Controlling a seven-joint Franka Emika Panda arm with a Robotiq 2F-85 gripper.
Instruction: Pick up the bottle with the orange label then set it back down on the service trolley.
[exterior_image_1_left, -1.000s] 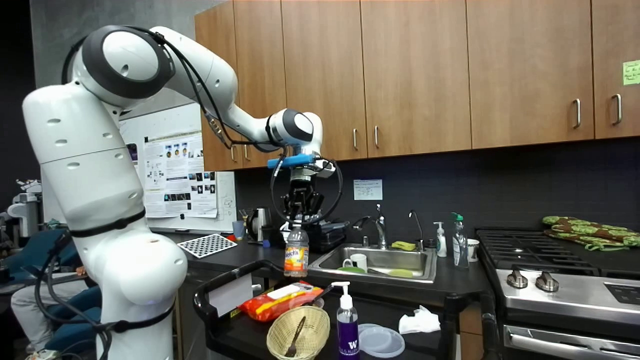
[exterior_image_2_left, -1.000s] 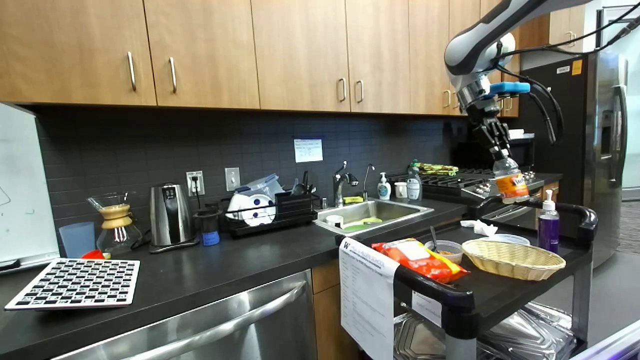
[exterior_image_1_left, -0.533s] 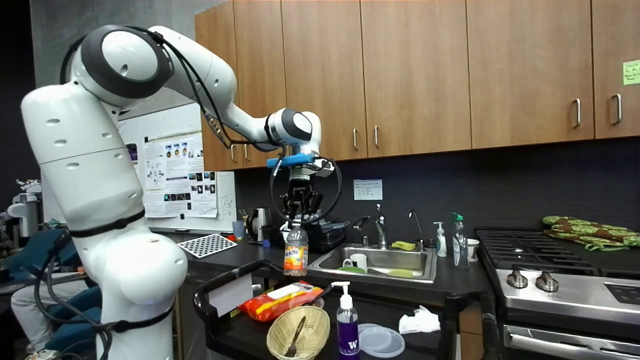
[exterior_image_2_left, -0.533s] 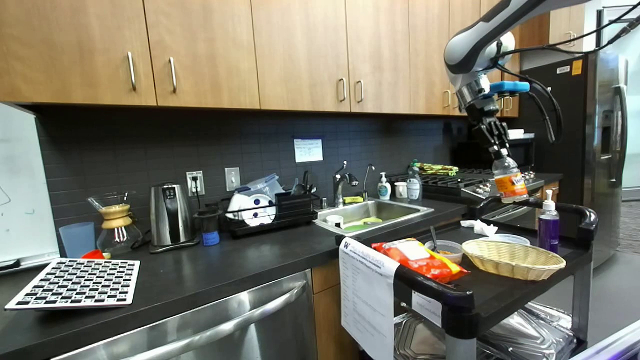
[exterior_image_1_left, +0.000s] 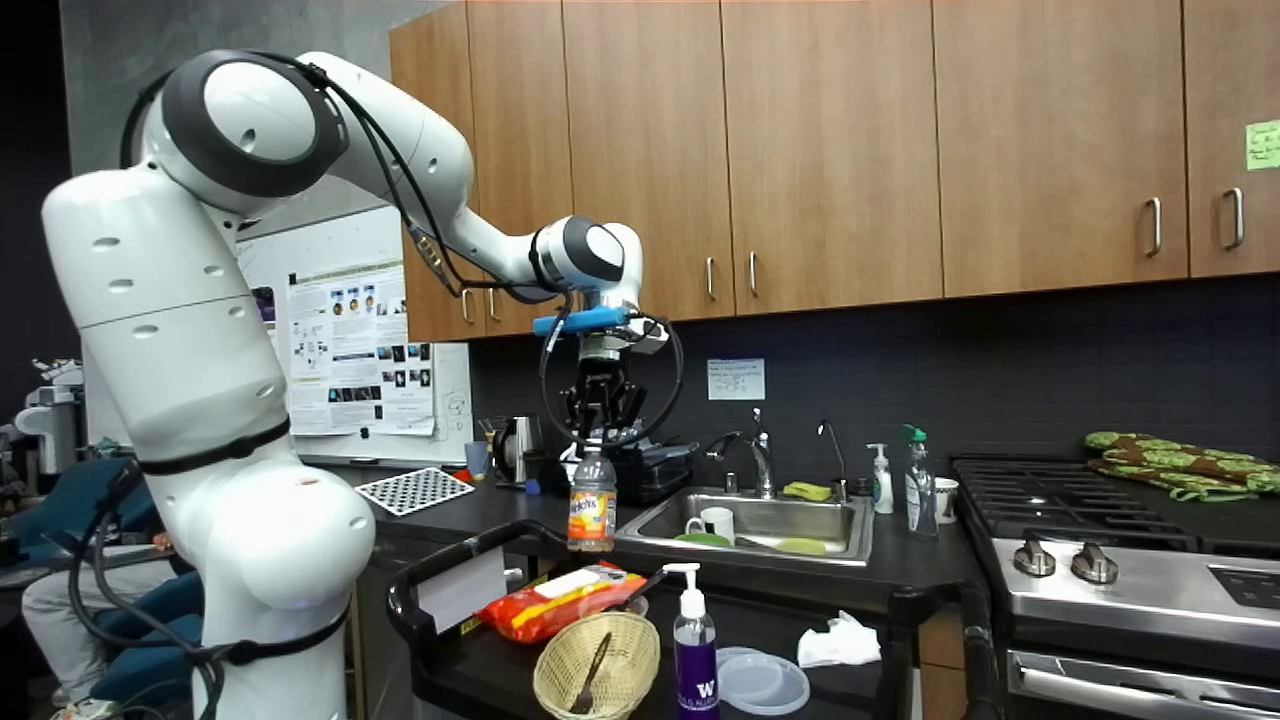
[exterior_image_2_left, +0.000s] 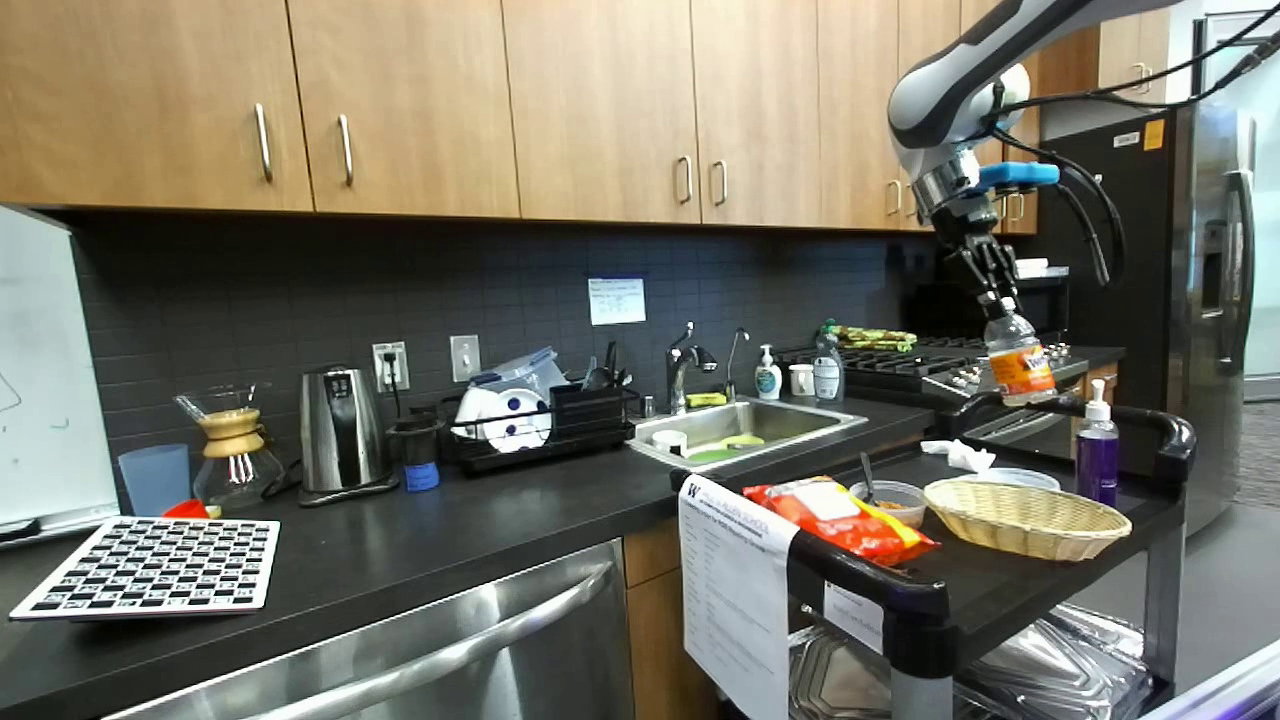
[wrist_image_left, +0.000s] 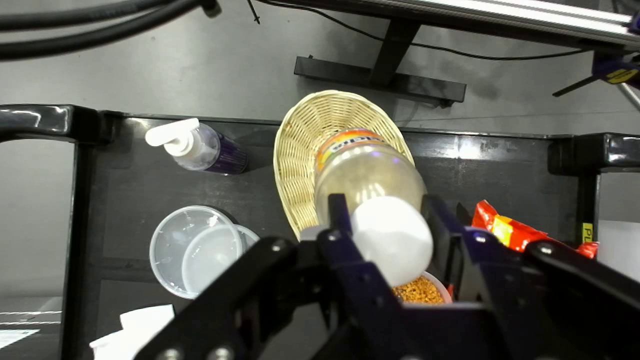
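Orange-labelled clear plastic bottle (exterior_image_2_left: 1021, 372), one, held at its capped end by the closely set gripper (wrist_image_left: 385, 205), slightly tilted, hanging above the wicker basket (exterior_image_2_left: 1040, 542) on the service trolley (wrist_image_left: 490, 175) and touching neither. Change over the last second: next to none, bottle and gripper keeping their place above the basket, so the lift reads as done and the setting-down as outstanding. Lowering from here probably meets the basket.

White arm (exterior_image_1_left: 170, 270), black cables (wrist_image_left: 100, 38), black hand (wrist_image_left: 386, 217).
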